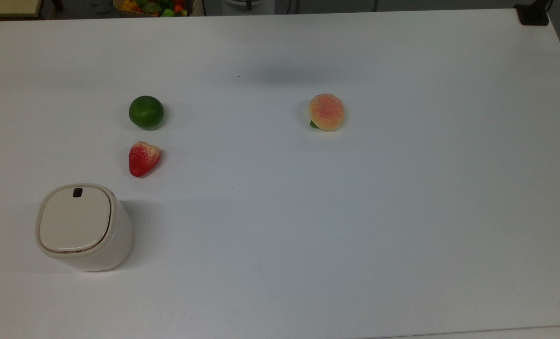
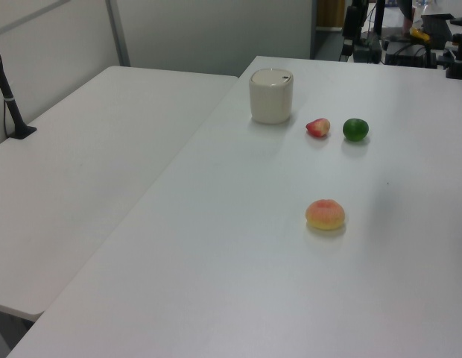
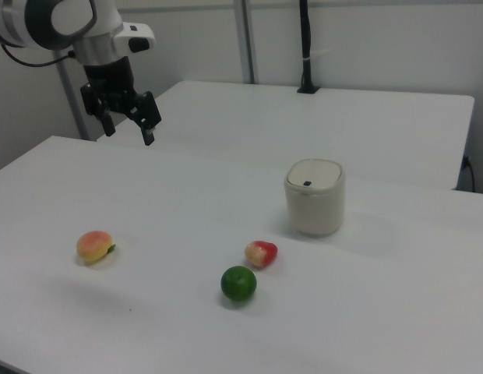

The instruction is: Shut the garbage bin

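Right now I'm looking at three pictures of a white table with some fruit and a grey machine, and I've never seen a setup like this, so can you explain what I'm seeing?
It is one scene photographed by three cameras at the same moment. The grey-and-white machine in the right view is a robot arm; the black part at its end is its hand, two fingers spread open, holding nothing and raised above the table. The top view looks straight down. The left view and right view look across the table from different sides.

On the table stand a small cream garbage bin with its lid lying flat, a strawberry, a green lime and a peach lying apart from the others. In the top view, the strawberry sits between the bin and the lime. The hand is far from the bin.
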{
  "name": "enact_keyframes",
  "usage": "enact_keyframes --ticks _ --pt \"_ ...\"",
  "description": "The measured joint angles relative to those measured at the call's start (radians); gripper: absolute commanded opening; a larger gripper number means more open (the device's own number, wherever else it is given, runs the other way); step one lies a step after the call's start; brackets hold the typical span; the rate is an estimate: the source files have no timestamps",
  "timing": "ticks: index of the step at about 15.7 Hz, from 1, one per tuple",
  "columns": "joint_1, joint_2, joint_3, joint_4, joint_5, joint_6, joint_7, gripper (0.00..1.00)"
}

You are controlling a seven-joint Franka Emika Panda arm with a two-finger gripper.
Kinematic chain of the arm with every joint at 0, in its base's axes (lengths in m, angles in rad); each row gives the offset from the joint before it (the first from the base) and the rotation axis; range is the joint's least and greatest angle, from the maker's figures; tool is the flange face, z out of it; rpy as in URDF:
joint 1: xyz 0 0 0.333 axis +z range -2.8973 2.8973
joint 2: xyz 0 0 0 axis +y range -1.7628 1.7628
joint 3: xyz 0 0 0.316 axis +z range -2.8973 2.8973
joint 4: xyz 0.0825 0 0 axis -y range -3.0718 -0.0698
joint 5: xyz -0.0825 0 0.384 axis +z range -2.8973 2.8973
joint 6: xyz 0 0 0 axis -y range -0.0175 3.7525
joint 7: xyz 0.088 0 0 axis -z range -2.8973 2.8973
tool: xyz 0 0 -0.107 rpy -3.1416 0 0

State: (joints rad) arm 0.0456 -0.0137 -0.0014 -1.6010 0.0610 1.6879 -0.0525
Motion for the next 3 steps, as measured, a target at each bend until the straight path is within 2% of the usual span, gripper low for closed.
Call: enact_keyframes --ticks 3 --pt "0.001 0.000 0.000 0.000 0.000 0.004 0.000 1.00"
